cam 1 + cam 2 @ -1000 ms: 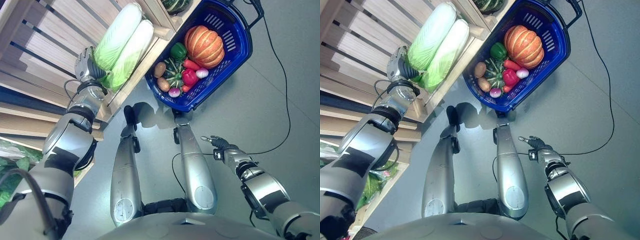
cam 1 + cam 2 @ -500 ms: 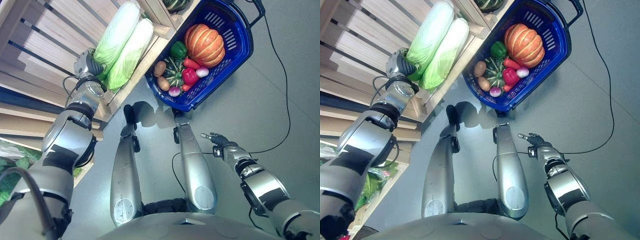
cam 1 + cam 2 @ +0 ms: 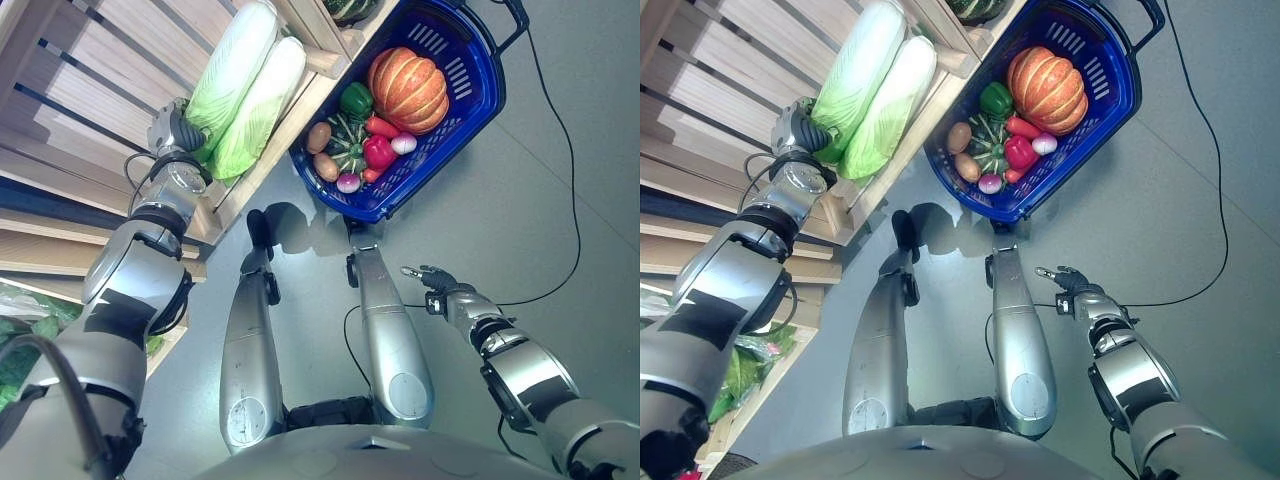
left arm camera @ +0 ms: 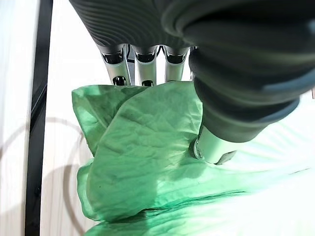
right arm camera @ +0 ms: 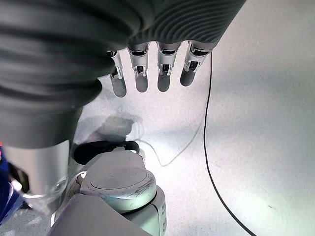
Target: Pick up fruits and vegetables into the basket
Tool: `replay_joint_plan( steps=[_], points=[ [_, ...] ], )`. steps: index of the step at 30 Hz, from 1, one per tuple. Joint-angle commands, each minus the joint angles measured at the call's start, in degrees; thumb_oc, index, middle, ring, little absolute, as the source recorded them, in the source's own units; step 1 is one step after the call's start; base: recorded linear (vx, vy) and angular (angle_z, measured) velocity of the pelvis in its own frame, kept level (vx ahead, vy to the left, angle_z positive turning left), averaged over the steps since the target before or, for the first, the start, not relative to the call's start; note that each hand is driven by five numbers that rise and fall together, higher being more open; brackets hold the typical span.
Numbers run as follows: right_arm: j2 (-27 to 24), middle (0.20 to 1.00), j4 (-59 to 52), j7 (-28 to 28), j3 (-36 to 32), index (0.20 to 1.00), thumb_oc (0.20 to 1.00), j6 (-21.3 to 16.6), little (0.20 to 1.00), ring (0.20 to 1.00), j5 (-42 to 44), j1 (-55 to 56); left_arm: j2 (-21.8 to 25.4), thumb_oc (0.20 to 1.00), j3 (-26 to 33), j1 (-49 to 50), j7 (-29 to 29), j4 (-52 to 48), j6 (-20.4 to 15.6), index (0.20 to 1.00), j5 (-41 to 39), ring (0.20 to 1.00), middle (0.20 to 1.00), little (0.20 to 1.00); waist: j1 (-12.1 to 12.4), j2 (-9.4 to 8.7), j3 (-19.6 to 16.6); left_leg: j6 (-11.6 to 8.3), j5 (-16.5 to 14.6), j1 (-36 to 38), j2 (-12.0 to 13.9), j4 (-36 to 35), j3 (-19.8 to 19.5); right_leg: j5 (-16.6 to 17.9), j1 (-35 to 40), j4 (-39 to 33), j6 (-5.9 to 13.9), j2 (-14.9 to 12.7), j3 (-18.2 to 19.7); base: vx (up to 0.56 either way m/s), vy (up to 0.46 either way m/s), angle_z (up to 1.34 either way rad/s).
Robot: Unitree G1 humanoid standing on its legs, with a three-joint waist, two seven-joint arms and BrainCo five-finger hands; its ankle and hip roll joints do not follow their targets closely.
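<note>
Two cabbages [image 3: 245, 85] lie side by side on the shelf [image 3: 90, 70]. The basket [image 3: 470, 105] stands on the floor just right of the shelf, with the pumpkin [image 3: 407, 90] and smaller vegetables [image 3: 355, 145] inside it.

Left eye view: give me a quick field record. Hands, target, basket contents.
left hand: at the leafy end of a cabbage on the wooden shelf; fingers go under the leaves, thumb on top
right hand: open, idle above the floor
second cabbage: beside the first, untouched
basket: blue, on the floor
in basket: pumpkin, green pepper, red pepper, potatoes, striped squash
</note>
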Motion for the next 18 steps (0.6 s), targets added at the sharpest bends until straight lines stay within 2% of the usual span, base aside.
replay_joint_plan(
  steps=[1,12,18],
  points=[
    [-0.23,1.000,-0.36,-1.14,0.16,1.000,1.000,0.06,1.000,1.000,2.89,3.37,-2.43,0.200,3.04,1.80,-3.94,0.99,-4.51,0.200,-5.97,0.200,0.200,0.200,0.15,-0.82,-1.31,2.25,-3.34,-1.24,-0.14,3.89,0.09,0.70,0.59,1.17,-2.37,0.86,-2.37,0.00,0.000,0.00],
    [-1.01,1.000,-1.52,-3.22,-4.04,1.000,1.000,-3.81,1.000,1.000,6.04,4.15,-1.06,0.200,8.25,5.30,-9.63,-4.78,-10.29,0.200,-19.06,0.200,0.200,0.200,1.34,-0.46,-1.31,2.32,-3.24,0.97,-0.33,2.82,-0.36,0.48,2.78,0.73,-2.26,0.74,-2.88,0.00,0.000,0.00],
    [-1.06,1.000,-3.11,-5.88,-6.36,1.000,1.000,-7.47,1.000,1.000,9.12,4.26,-0.79,0.200,9.35,7.56,-10.52,-9.42,-11.82,0.200,-20.86,0.200,0.200,0.200,2.22,-0.19,-1.31,2.33,-3.38,1.99,-0.63,2.43,-0.76,0.30,3.98,0.51,-2.26,0.60,-3.28,0.00,-0.005,0.01]
  ],
)
